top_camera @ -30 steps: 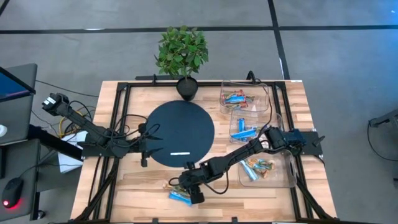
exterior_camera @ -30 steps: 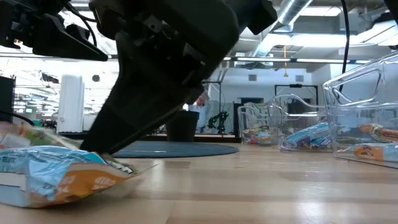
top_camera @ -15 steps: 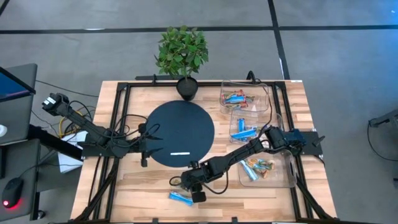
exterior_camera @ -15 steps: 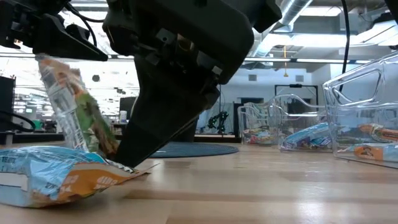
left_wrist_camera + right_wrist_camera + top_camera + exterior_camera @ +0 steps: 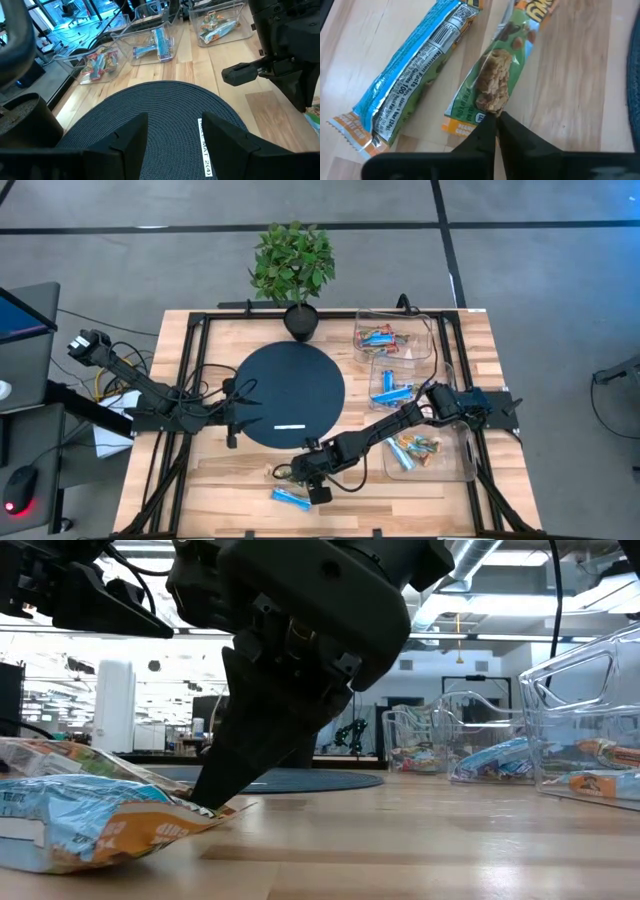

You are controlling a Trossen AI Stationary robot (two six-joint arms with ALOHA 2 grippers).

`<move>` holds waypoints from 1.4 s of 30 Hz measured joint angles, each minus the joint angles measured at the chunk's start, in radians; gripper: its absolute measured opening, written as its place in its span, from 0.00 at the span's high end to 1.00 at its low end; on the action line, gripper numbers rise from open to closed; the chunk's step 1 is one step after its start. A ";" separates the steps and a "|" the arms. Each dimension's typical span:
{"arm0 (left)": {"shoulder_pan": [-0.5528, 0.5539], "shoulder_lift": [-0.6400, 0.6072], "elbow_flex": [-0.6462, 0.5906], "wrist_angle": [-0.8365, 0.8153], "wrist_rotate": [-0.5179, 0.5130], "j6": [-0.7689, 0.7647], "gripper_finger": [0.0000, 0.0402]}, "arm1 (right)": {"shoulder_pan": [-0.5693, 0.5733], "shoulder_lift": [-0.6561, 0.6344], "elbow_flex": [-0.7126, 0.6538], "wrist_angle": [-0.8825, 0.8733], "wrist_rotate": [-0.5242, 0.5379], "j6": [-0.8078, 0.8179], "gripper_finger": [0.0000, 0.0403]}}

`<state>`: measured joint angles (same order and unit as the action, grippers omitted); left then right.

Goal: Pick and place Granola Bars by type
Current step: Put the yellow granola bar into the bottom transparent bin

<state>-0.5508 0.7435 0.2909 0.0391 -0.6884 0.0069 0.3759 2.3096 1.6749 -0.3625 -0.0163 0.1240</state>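
Note:
A green granola bar [image 5: 495, 75] and a blue one [image 5: 415, 75] lie side by side on the wood near the table's front edge; in the low view the green bar [image 5: 60, 755] lies behind the blue bar [image 5: 80, 825]. My right gripper [image 5: 496, 120] is shut, with its tips down at the green bar's near end, left of the clear bins [image 5: 298, 473]. My left gripper [image 5: 175, 130] hovers open over the left part of the dark round mat [image 5: 290, 385] and holds nothing. My right gripper's shut fingertips [image 5: 492, 125] meet the green bar at the corner by its orange end [image 5: 470, 122], slanting down from the table's right. I cannot tell whether any wrapper lies between them. The bar lies flat on the table.
Three clear bins stand along the right side, holding red-orange bars [image 5: 380, 337], blue bars [image 5: 392, 388] and green bars [image 5: 415, 448]. A thin white strip [image 5: 290, 426] lies on the mat. A potted plant [image 5: 295, 265] stands at the far edge.
My right gripper has shut its fingers down at the table beside the green bar. The green bar tipped up on end half a second ago and has fallen flat again. The blue bar has stayed where it was.

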 joint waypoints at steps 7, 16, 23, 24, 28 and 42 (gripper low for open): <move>0.000 0.000 0.000 0.000 0.000 0.000 0.55 | 0.003 0.000 0.000 0.001 0.034 -0.019 0.99; 0.000 0.000 0.000 0.000 0.000 0.000 0.55 | 0.018 -0.004 0.035 -0.018 0.171 -0.091 1.00; 0.000 0.000 0.000 0.000 0.000 0.000 0.55 | 0.045 -0.006 0.098 -0.052 0.287 -0.166 1.00; 0.000 0.000 0.000 0.000 0.000 0.001 0.55 | 0.050 -0.006 0.107 -0.059 0.306 -0.177 1.00; 0.000 0.000 0.000 0.000 0.000 0.001 0.55 | 0.063 -0.006 0.141 -0.109 0.373 -0.204 1.00; 0.000 0.000 0.000 0.000 0.000 0.007 0.55 | 0.126 -0.008 0.286 -0.410 0.656 -0.172 1.00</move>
<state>-0.5507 0.7437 0.2909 0.0387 -0.6880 0.0143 0.5021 2.3020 1.9607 -0.7722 0.6400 -0.0476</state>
